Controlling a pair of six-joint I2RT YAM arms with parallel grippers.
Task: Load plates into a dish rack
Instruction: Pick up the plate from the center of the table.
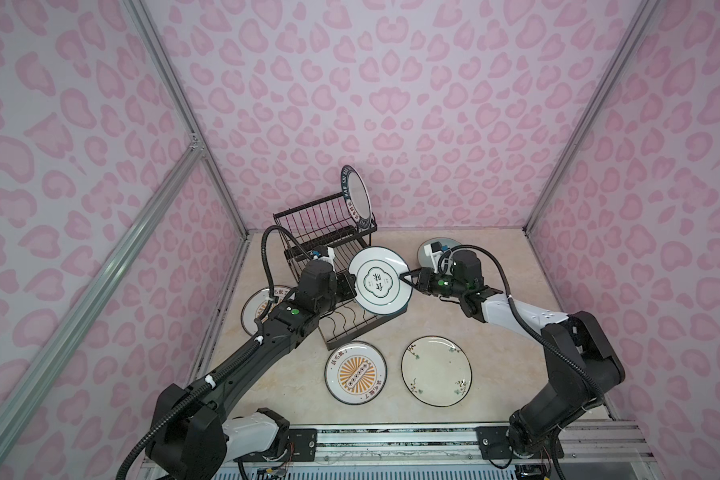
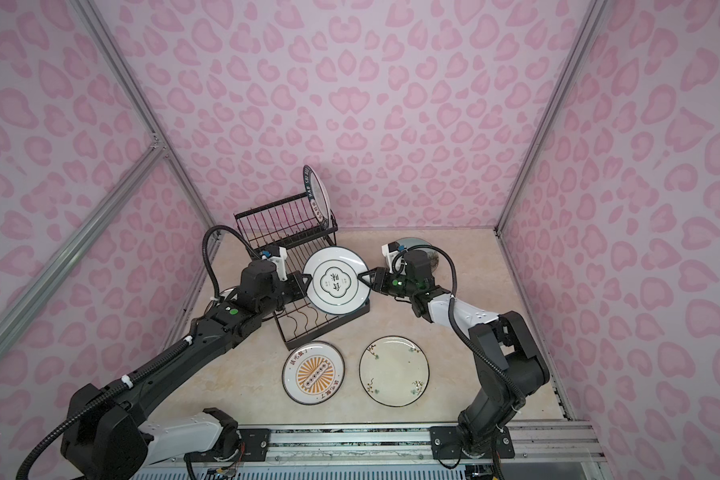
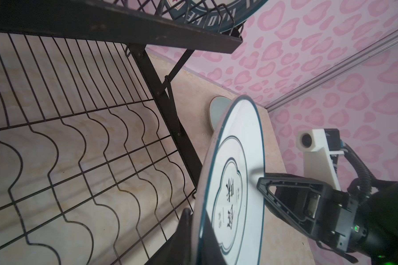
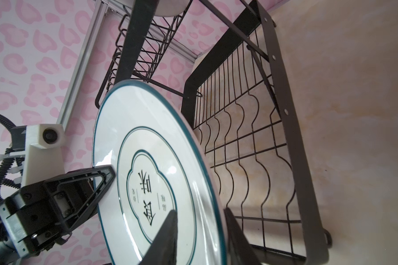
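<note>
Ok so going left to right across the beige marbled tabletop (image 1: 499,374): way out at 9 o'clock a round white ceramic plate with an orange sunburst (image 1: 253,313) lies flat, half hidden under the left arm (image 1: 267,345). The left gripper (image 1: 351,286) is clamped tight on the 9 o'clock rim of a round white ceramic plate with a dark green quatrefoil emblem (image 1: 381,282). That plate hangs tilted in the air over the right end of the lower tray of the black wire two-level dish rack (image 1: 329,237); can't tell if its bottom edge touches the wire. The rack itself sits around 11 o'clock on the table, and up in its raised basket tier a round navy lettered-rim plate (image 1: 356,195) stands on edge at the right end. At the held plate's 3 o'clock rim is the right gripper (image 1: 404,276), jaws parted and straddling the edge, and in the left wrist view its front finger (image 3: 262,182) looks just off the plate face. Behind the right wrist, around 1 o'clock, a pale blue-green plate (image 1: 422,253) lies mostly hidden. Down front near 6 o'clock a second sunburst plate (image 1: 355,372) and a round cream floral-sprig plate (image 1: 436,371) lie flat, just beside each other, not touching.
</note>
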